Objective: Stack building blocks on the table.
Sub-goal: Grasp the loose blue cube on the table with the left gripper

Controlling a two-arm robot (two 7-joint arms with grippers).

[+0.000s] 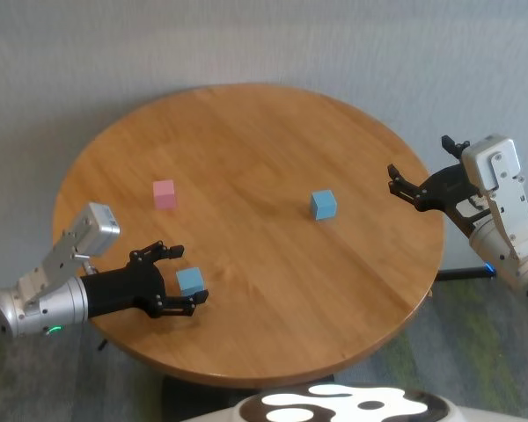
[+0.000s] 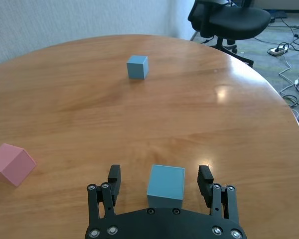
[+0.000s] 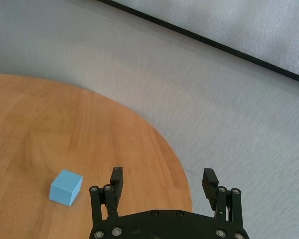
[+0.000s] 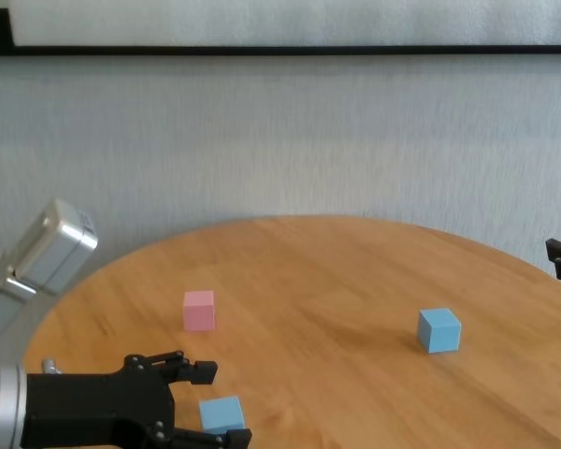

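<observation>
A: Progress? — Nothing stacked yet; pink block (image 1: 164, 193) left of centre in head view, one light blue block (image 1: 323, 204) mid-frame, well apart on the surface (image 1: 264, 290)

B: Left gripper (image 1: 178, 280)? — Lower left, fingers (image 2: 114, 175) spread around the near blue block (image 1: 190, 280), not yet pinching

A: Right gripper (image 1: 406, 186)? — Right edge, off the rim, fingers spread, holding nothing

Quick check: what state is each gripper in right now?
Left gripper: open, its fingers either side of a light blue block on the table, not clamped.
Right gripper: open, empty, at the table's right edge.
</observation>
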